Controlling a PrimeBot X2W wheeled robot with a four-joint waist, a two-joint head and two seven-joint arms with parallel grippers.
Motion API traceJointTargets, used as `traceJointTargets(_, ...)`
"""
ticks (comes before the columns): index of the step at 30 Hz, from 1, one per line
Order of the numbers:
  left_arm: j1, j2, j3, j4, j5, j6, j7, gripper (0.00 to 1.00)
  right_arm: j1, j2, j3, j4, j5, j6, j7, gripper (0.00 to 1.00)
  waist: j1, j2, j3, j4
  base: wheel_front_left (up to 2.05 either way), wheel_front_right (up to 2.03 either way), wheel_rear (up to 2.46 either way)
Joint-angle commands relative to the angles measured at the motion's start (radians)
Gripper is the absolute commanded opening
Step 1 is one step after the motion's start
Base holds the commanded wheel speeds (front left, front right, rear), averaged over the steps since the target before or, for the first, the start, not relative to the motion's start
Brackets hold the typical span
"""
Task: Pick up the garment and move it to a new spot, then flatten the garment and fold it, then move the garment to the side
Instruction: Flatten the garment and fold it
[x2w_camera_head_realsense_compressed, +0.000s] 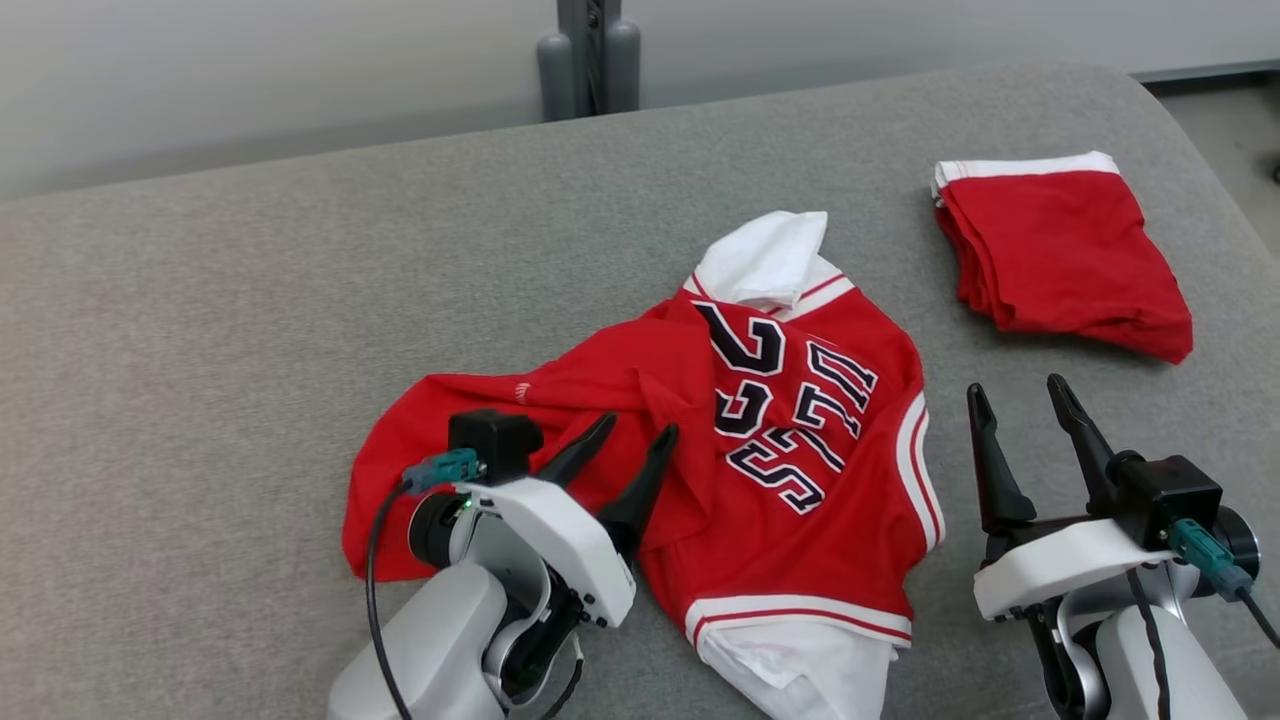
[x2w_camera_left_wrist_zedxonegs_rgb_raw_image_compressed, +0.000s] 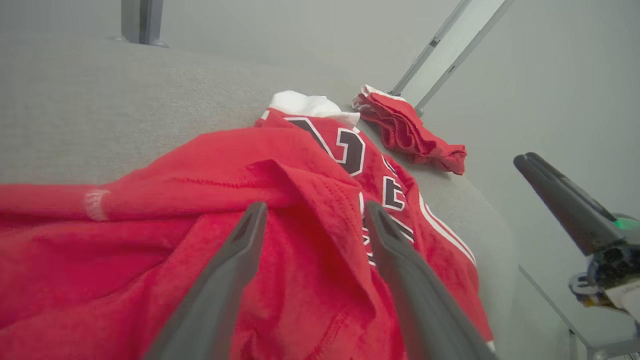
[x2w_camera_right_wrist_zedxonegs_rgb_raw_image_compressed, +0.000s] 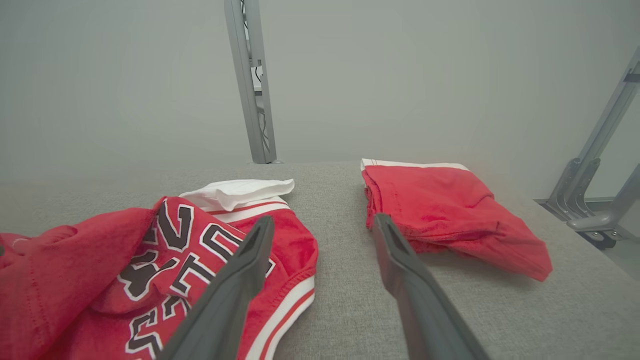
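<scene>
Red basketball jersey with white trim (x2w_camera_head_realsense_compressed: 800, 450) sits crumpled mid-way across the grey fabric surface (x2w_camera_head_realsense_compressed: 250, 350) in the head view, lettered body running near-to-far, a loose flap spilling left. The left gripper (x2w_camera_head_realsense_compressed: 640, 425) hangs over that flap, fingers wide, empty. Left wrist view: red cloth right under those fingers. Right wrist view: right gripper (x2w_camera_right_wrist_zedxonegs_rgb_raw_image_compressed: 322, 219) is wide and empty too, over bare fabric, jersey off to its left, so I'd say the left arm's nearer

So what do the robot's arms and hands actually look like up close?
Each arm is a smooth pale grey-white shell. The left gripper and right gripper each have two long, dark, tapering fingers. A small black camera box sits at each wrist, with a teal plug and a thin black cable.
</scene>
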Motion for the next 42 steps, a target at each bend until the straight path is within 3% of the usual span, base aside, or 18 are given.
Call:
traceJointTargets(1,-0.027,0.007,-0.009,0.01,-0.028,0.014,0.012,1.0,-0.014,-0.001,-0.002,-0.006,0.004,0.0,-0.006,1.0,0.0,0.0,0.019,-0.021,0.0,0.0,0.0)
traceJointTargets(5,-0.061,0.006,-0.038,0.027,-0.127,0.043,0.031,1.0,-0.014,0.004,-0.005,-0.01,0.009,0.0,-0.006,1.0,0.0,0.0,0.037,-0.044,0.0,0.0,0.0)
traceJointTargets(9,-0.097,0.006,-0.072,0.068,-0.144,0.083,0.043,1.0,-0.008,0.007,-0.006,-0.013,0.014,0.0,-0.006,1.0,0.0,0.0,0.047,-0.055,0.0,0.0,0.0)
traceJointTargets(16,-0.115,0.006,-0.108,0.082,-0.204,0.055,0.033,1.0,-0.009,0.008,-0.007,-0.008,0.015,0.0,-0.006,1.0,0.0,0.0,0.051,-0.058,0.0,0.0,0.0)
traceJointTargets(17,-0.117,0.006,-0.114,0.081,-0.21,0.051,0.028,0.61,-0.008,0.009,-0.008,-0.006,0.014,0.0,-0.006,1.0,0.0,0.0,0.05,-0.057,0.0,0.0,0.0)
traceJointTargets(18,-0.119,0.007,-0.118,0.079,-0.218,0.046,0.023,0.12,-0.008,0.009,-0.008,-0.005,0.012,0.0,-0.006,1.0,0.0,0.0,0.049,-0.056,0.0,0.0,0.0)
traceJointTargets(19,-0.12,0.006,-0.123,0.078,-0.223,0.045,0.017,0.0,-0.008,0.009,-0.008,-0.003,0.01,0.0,-0.006,1.0,0.0,0.0,0.048,-0.055,0.0,0.0,0.0)
traceJointTargets(29,-0.162,0.019,-0.098,0.096,-0.251,0.035,-0.065,0.0,-0.003,0.009,-0.01,0.009,0.0,0.0,-0.005,1.0,0.0,0.0,0.024,-0.022,0.0,0.0,0.0)
traceJointTargets(42,-0.288,0.167,0.001,0.135,-0.255,0.04,-0.078,0.0,-0.007,0.008,-0.002,0.024,-0.01,0.0,-0.005,1.0,0.0,0.0,0.006,0.027,0.0,0.0,0.0)
